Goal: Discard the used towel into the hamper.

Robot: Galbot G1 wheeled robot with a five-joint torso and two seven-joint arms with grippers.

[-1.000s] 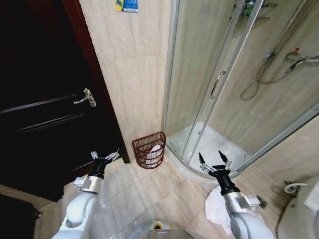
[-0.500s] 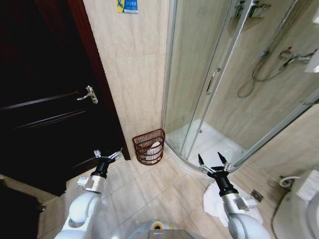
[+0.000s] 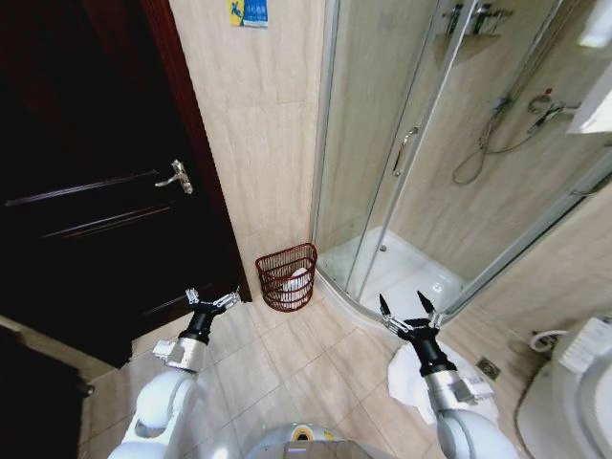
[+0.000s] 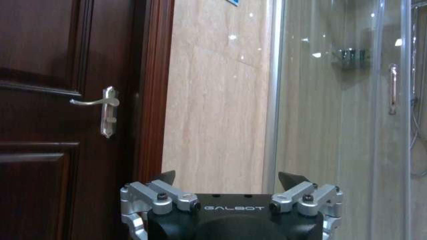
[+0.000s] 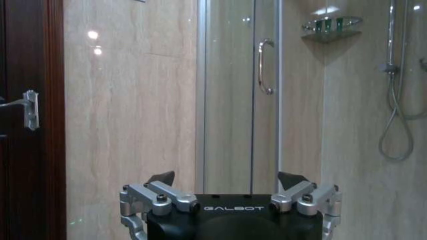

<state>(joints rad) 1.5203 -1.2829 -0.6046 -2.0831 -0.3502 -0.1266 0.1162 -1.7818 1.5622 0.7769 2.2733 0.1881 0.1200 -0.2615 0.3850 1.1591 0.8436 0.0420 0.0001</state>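
Head view: hamper (image 3: 287, 277) by wall; wrist views: door, shower.

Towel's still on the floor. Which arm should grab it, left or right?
Right, probably. The crumpled white towel lies on the tiles directly under the open right gripper. The open left gripper is over by the dark wooden door, to the left of the reddish-brown wire hamper.

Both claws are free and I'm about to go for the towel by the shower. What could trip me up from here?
1. The crumpled white towel lies on the floor under the open right claw; the arm may block the head view during the grasp.
2. The small round reddish-brown wire hamper already holds something white, so space may be tight.
3. The hamper sits between the dark wooden door and the curved glass shower enclosure; a swing could hit either.
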